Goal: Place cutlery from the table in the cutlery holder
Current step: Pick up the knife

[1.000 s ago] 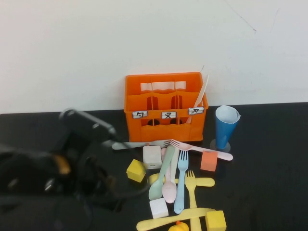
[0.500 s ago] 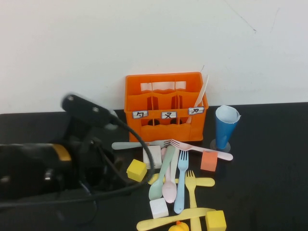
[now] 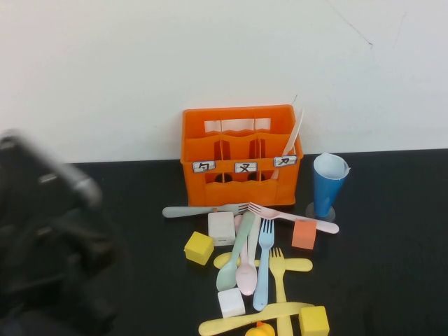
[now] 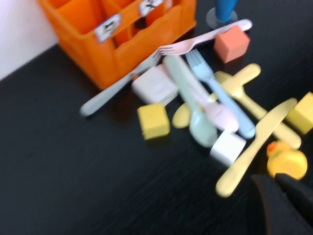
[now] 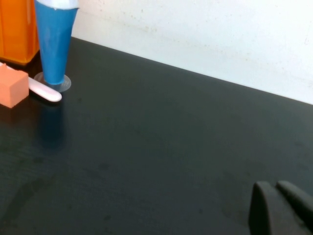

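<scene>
Before the orange cutlery holder lie several cutlery pieces and five cubes; left tool and right tool, both pressed together, hang apart from it.

The only writing stands on the cutlery holder, the orange crate at the back of the table. On its front side there are three small white labels with black characters, one under each compartment: the left label, the middle label and the right label. Each label carries one single character, which looks like a Chinese sign; the middle one resembles 叉, but the other two are too small to read with certainty. In the left wrist view two of these labels appear again, blurred and not readable. No brand, number or other sign is seen on any other thing.
</scene>
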`<state>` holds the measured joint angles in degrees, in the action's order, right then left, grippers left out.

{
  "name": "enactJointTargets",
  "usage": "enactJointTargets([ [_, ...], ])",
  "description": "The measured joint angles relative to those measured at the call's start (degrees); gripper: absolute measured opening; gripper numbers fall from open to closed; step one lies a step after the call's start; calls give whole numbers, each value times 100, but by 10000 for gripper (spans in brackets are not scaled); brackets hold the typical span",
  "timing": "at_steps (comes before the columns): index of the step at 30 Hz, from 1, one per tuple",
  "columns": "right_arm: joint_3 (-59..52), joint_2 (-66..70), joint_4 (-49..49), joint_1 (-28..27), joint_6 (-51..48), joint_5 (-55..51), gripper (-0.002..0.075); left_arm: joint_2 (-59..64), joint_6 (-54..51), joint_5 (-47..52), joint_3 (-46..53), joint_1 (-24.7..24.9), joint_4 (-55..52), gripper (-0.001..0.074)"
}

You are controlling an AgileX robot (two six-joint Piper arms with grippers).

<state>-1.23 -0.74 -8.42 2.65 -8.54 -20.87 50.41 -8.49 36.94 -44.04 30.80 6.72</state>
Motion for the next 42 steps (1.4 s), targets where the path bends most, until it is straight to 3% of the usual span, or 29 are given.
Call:
enactJointTargets([
  [5,0,0,0,0,0,0,-3,-1106,666,132,491,0,-636,-1],
  [10,0,0,0,0,0,0,-3,-2103,1216,-1164,1790,-278,-1154,-1],
  [18,0,0,0,0,0,0,-3,-3711,1526,-3213,3829,-1668,-1016,-1],
  [27,0,0,0,0,0,0,-3,-5030,1607,-2690,4541,-2801,-1017,-1],
  [42,0,0,0,0,0,0,-3,-5102,1659,-1988,4565,-2915,-872,-1],
])
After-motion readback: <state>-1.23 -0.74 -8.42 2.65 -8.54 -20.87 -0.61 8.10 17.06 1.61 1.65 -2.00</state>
